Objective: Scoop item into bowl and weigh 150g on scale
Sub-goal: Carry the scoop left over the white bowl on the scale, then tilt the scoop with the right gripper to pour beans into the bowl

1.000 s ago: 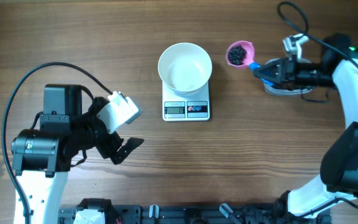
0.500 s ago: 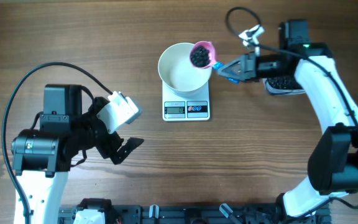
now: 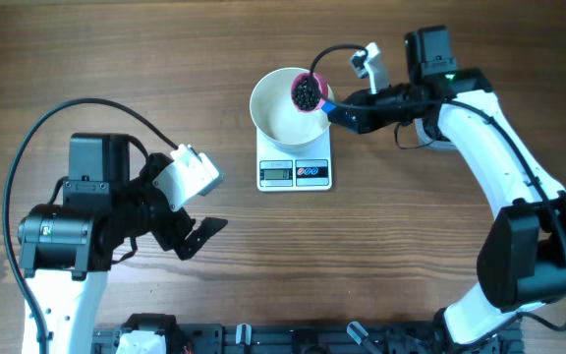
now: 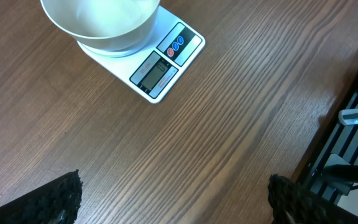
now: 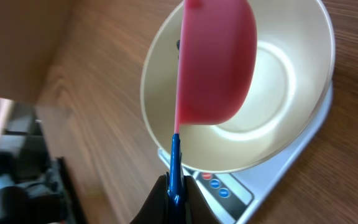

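The white bowl (image 3: 278,116) sits on the small white scale (image 3: 295,173) at the table's centre back, and its inside looks bare. My right gripper (image 3: 340,112) is shut on the blue handle (image 5: 175,163) of a pink scoop (image 3: 309,92). The scoop holds the black beads (image 3: 308,93) over the bowl's right rim. In the right wrist view the scoop's pink underside (image 5: 219,62) hangs above the bowl (image 5: 284,81) and the scale (image 5: 278,180). My left gripper (image 3: 199,234) stands open above bare wood at the lower left, with both the bowl (image 4: 98,25) and the scale (image 4: 166,59) ahead of it.
A black cable (image 3: 77,106) loops over the left arm's base. A dark rack (image 3: 293,339) runs along the table's front edge. A container is mostly hidden under the right arm at the back right.
The right arm carried the loaded scoop leftward from beside the scale to over the bowl's right rim. The left arm has not moved.
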### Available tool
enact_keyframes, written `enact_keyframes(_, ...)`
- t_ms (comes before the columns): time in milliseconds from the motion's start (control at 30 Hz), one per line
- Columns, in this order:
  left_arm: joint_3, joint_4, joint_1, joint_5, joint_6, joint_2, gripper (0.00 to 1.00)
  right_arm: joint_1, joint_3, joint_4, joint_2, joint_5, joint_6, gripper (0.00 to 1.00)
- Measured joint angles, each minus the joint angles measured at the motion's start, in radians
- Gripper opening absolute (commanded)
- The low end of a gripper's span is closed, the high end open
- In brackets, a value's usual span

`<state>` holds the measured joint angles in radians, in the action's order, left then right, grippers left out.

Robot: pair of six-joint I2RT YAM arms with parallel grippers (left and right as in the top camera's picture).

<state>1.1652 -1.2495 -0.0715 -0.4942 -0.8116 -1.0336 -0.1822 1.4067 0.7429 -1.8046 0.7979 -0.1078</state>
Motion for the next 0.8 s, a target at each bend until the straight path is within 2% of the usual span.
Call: enact_keyframes(800,0.000,0.000,0.000,0.000,0.000,0.000,1.00,-0.128,0.000,-0.056,0.000,-0.341,-0.153,0.04)
